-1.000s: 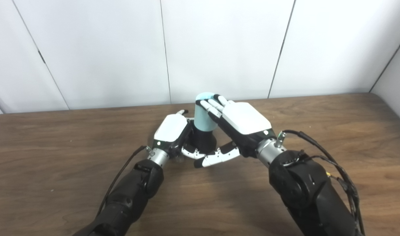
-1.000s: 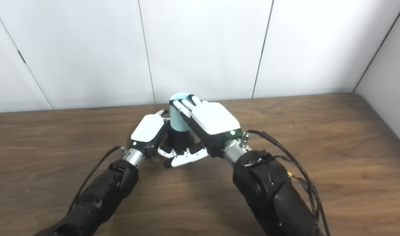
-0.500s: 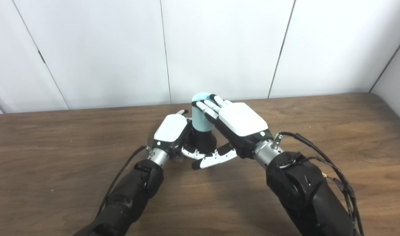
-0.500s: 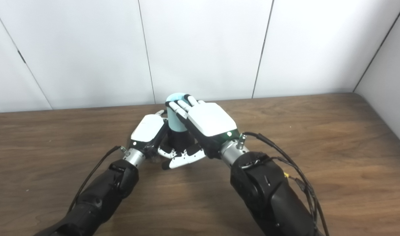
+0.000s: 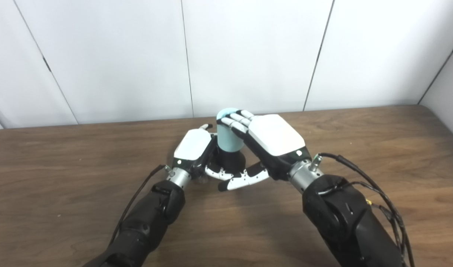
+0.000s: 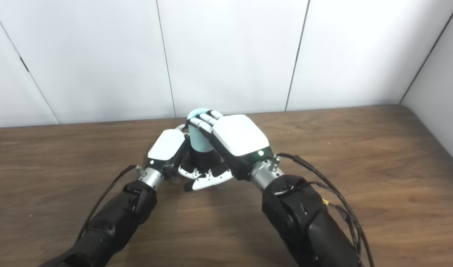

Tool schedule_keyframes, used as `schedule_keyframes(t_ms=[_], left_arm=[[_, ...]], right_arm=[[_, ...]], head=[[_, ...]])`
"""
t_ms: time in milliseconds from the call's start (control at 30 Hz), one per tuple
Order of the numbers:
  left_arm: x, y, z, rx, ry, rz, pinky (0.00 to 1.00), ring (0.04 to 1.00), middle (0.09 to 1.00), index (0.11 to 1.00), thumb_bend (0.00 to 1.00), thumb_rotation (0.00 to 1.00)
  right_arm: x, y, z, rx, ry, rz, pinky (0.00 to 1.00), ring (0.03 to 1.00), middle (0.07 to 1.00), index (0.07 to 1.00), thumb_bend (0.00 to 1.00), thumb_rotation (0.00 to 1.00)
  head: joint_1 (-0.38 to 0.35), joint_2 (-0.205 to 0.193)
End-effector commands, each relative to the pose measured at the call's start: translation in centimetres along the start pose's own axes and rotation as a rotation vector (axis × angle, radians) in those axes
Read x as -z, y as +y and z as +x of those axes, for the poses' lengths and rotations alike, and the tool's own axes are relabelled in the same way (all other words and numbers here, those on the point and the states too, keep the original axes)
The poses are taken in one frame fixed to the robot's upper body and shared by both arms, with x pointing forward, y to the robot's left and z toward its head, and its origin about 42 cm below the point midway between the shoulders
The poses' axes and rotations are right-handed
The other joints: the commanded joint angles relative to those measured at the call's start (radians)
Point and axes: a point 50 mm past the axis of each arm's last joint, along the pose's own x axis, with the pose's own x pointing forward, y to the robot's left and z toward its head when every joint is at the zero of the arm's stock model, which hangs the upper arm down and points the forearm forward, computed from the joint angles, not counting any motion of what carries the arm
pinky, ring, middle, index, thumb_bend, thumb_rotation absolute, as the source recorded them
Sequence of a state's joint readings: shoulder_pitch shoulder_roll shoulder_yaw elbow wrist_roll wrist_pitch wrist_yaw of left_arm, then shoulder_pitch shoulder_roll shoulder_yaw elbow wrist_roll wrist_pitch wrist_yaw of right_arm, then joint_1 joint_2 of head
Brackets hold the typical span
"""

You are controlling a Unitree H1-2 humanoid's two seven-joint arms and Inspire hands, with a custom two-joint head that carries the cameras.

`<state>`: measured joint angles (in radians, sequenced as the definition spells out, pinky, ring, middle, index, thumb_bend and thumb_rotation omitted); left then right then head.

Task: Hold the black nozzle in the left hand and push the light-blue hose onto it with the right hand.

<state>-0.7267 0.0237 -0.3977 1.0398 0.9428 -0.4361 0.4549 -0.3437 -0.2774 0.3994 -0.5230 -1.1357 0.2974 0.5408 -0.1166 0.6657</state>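
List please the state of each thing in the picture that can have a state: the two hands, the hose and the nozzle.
left hand: shut on the black nozzle, low at the table.
right hand: shut on the light-blue hose, fingers wrapped around its upper part.
light-blue hose: upright, its lower end on the nozzle.
black nozzle: upright, under the hose, partly hidden.

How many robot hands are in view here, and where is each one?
2. The left hand grips the black nozzle standing on the table; the right hand wraps the light-blue hose above it.
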Motion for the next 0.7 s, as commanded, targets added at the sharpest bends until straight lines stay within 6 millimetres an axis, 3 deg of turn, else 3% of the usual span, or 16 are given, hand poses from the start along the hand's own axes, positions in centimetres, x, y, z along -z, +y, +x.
schedule_keyframes(t_ms=[0,667], left_arm=[[-4.2,-18.5,-19.1,0.353,0.427,-0.354,0.91,0.465,0.439,0.527,0.5,0.0],[-4.4,-18.6,-19.3,0.351,0.428,-0.368,0.9,0.466,0.448,0.519,0.5,0.0]], right_arm=[[-1.0,3.1,-2.1,-0.224,-0.103,-0.012,0.81,0.893,0.911,0.875,0.92,0.63],[-0.5,5.5,-2.9,-0.253,-0.095,-0.048,0.81,0.878,0.91,0.881,0.92,0.65]], head=[[0.003,0.001],[0.008,0.004]])
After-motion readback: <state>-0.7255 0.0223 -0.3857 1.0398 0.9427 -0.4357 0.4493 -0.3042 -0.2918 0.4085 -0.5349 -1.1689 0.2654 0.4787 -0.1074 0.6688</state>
